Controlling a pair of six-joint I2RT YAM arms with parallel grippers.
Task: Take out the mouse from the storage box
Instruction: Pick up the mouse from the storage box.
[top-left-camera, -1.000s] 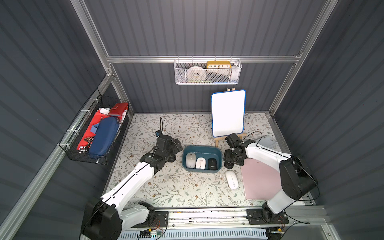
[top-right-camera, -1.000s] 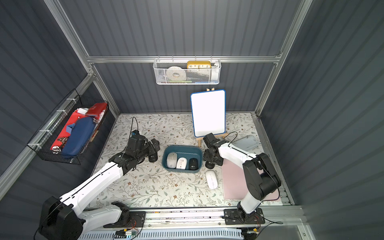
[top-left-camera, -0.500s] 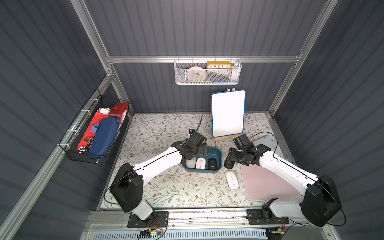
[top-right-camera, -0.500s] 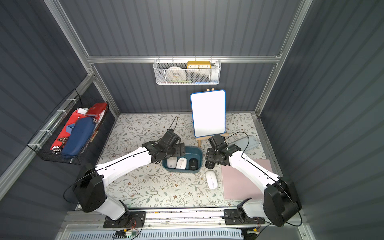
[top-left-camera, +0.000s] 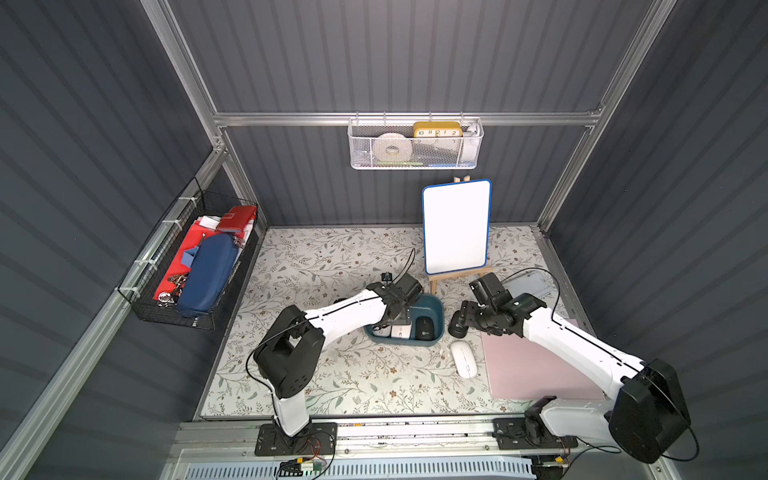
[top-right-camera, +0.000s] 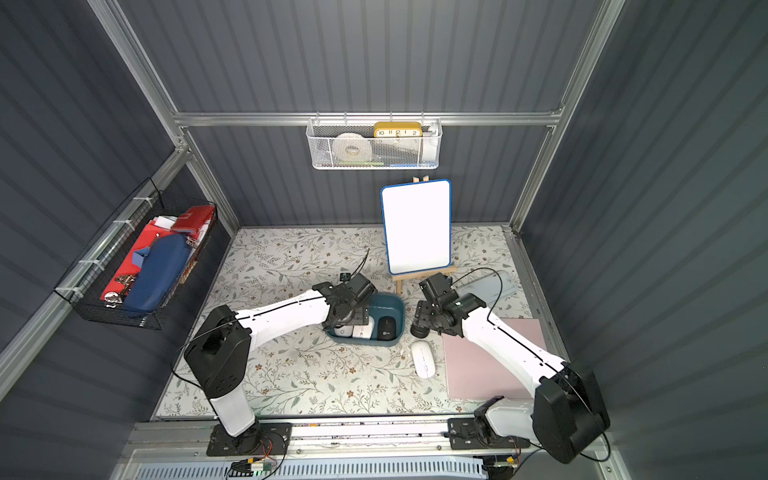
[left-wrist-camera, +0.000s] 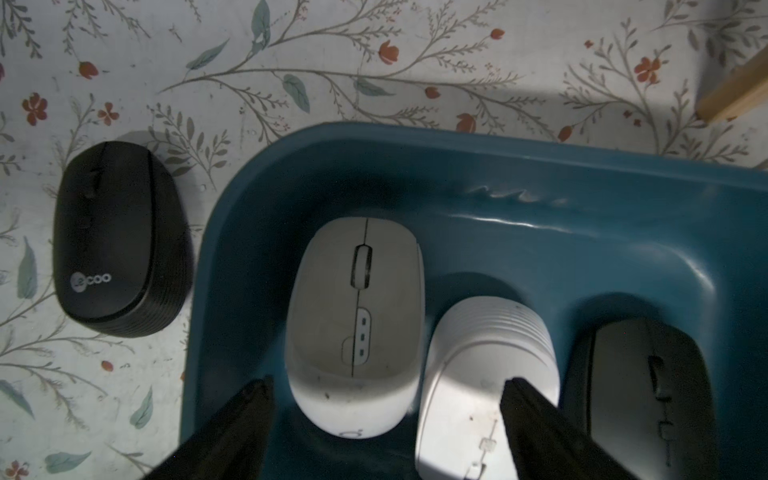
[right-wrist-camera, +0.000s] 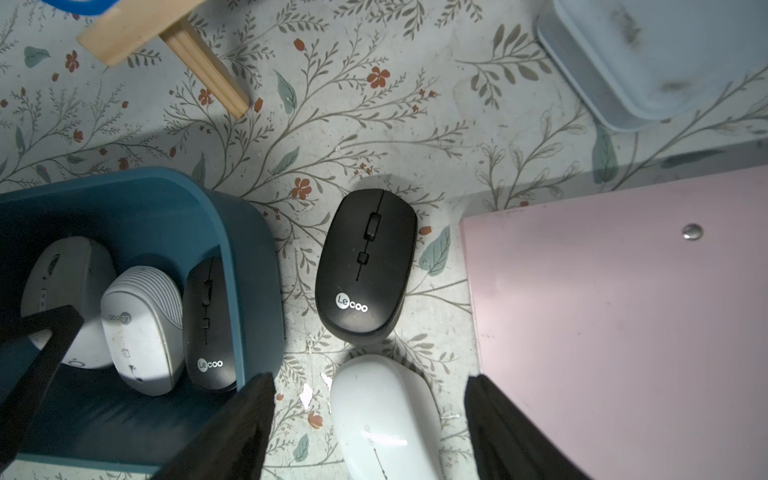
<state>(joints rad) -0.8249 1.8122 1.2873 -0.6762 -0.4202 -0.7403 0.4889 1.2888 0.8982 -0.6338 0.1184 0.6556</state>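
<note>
Left gripper (left-wrist-camera: 386, 384) open, straddling the grey-white mouse (left-wrist-camera: 355, 316) inside the teal storage box (left-wrist-camera: 540, 174); right gripper (right-wrist-camera: 368, 382) open above a white mouse (right-wrist-camera: 386, 419) outside it.

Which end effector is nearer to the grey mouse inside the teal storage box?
Left. The left end effector hangs over the storage box, straddling the grey mouse. The right end effector is outside the box, over the loose white mouse.
</note>
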